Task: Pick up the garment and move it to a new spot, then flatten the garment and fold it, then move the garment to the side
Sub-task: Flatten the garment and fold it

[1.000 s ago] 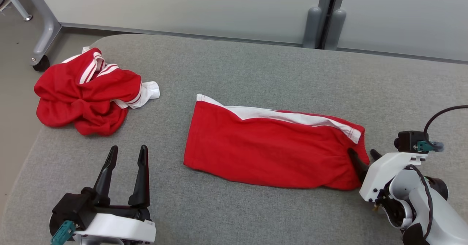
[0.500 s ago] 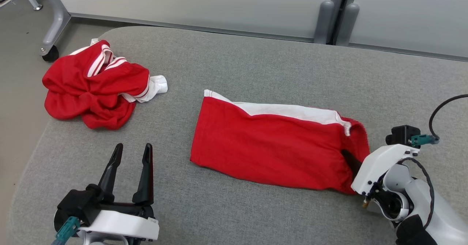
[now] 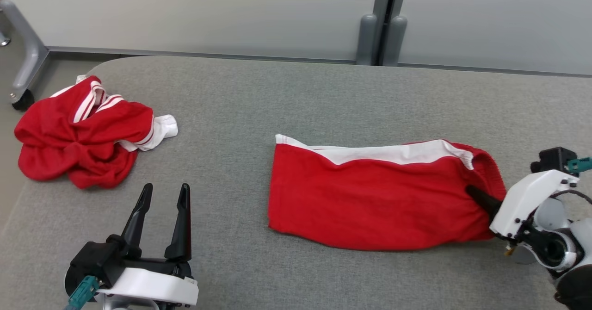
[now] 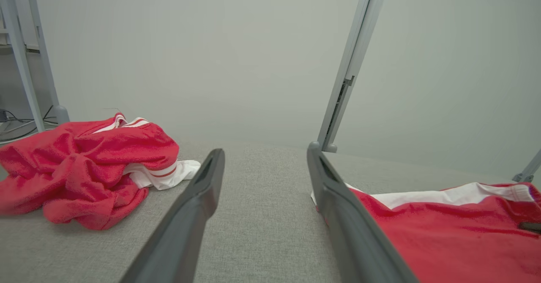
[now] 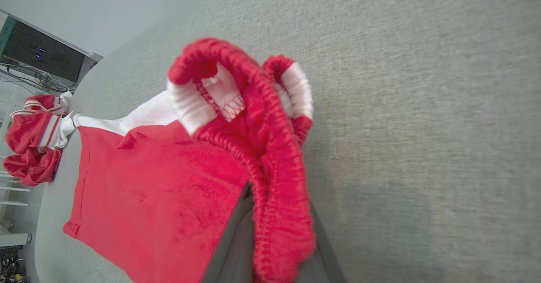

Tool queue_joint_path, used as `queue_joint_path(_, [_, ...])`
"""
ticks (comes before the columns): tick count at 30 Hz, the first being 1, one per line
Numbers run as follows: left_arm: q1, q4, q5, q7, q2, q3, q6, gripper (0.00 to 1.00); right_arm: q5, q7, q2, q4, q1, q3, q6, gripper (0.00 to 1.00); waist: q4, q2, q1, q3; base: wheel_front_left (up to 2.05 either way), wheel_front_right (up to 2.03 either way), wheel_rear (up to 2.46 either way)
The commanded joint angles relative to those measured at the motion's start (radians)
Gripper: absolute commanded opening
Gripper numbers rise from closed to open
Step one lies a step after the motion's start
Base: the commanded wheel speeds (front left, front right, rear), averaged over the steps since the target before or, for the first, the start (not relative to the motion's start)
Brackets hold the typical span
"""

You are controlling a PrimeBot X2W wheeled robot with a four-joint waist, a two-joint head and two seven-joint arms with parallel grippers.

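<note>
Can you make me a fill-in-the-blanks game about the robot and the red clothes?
The right end effector is shut on the folded shorts' ____.
The left end effector is ____ and empty.
The crumpled garment lies at the table's ____ end.
The shorts' stripe is ____.
Missing words: waistband, open, left, white.

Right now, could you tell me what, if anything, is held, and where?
The right gripper holds the folded red shorts by the elastic waistband.
</note>
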Motion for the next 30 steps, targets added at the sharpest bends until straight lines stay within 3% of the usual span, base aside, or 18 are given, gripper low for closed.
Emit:
queue_joint_path(1, [0.007,0.000,0.005,-0.002,0.006,0.003,-0.003,1.00,0.015,0.016,-0.028,-0.012,0.014,-0.005,0.002,0.00,-0.030,0.0000,0.0000,-0.012,0.00,0.00,0.00])
queue_joint_path(7, [0.008,0.002,0.010,-0.002,0.005,-0.004,-0.004,1.00,0.053,0.065,-0.145,-0.050,0.038,-0.043,0.002,0.00,-0.078,0.0000,0.0000,-0.019,0.00,0.00,0.00])
queue_joint_path(11, [0.007,0.007,0.009,-0.002,0.003,-0.007,-0.001,1.00,0.080,0.073,-0.155,-0.093,0.052,-0.071,0.002,0.00,-0.092,0.0000,0.0000,-0.021,0.00,0.00,0.00])
queue_joint_path(22, [-0.005,0.046,-0.009,0.005,0.002,-0.025,-0.002,1.00,0.270,0.176,-0.016,-0.261,0.081,-0.146,0.002,0.00,-0.033,0.0000,0.0000,-0.028,0.00,0.00,0.00])
queue_joint_path(30, [-0.022,0.071,-0.017,0.003,-0.004,-0.041,-0.006,1.00,0.254,0.187,0.088,-0.227,0.054,-0.117,0.002,0.00,0.047,0.0000,0.0000,-0.016,0.00,0.00,0.00])
